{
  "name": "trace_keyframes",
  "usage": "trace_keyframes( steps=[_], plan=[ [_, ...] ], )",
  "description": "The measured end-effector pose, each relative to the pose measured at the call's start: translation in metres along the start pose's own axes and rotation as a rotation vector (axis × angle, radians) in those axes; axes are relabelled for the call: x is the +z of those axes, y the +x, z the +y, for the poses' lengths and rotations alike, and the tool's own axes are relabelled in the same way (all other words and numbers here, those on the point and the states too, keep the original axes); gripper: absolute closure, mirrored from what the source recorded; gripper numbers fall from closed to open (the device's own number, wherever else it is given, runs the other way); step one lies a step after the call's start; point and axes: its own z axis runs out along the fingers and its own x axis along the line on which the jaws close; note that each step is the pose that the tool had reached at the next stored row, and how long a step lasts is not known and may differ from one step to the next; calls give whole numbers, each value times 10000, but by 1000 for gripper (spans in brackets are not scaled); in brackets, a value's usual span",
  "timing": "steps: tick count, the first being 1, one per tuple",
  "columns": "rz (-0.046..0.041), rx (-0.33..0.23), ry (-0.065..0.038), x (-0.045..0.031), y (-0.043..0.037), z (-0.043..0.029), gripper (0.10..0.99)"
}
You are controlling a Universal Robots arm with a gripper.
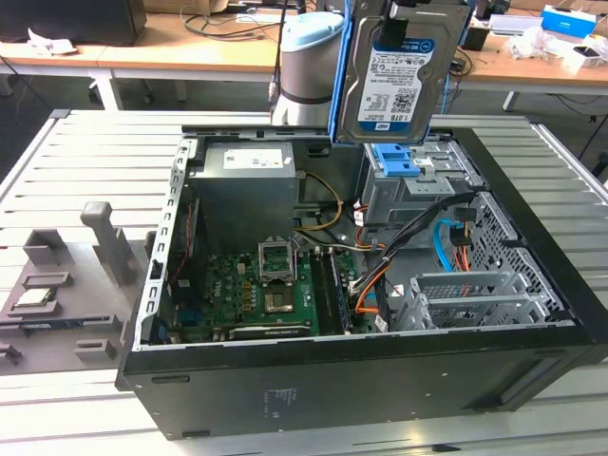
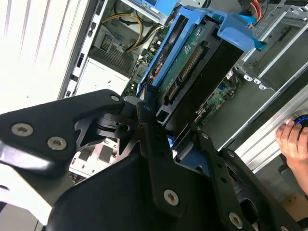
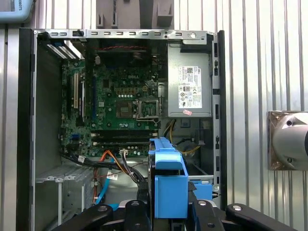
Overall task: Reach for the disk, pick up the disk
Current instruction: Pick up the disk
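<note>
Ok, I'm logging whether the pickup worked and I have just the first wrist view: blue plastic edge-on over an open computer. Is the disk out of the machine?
Observer: Yes. In the exterior view the disk hangs upright above the computer case, its label facing the camera and its lower edge above the drive bay.
Operator: Is the tool really clamped on it?
Observer: In the second wrist view the tool is shut on one end of the disk, gripping it from both sides.
Operator: Anyone close by?
Observer: The second wrist view shows a person's hand outside the case wall, well apart from the disk.
</note>
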Motion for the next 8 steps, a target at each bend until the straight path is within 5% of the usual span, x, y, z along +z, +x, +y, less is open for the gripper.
trace_keyframes(
  steps=[8],
  plan=[
    [0,2,-1,4,105,88,722]
  ],
)
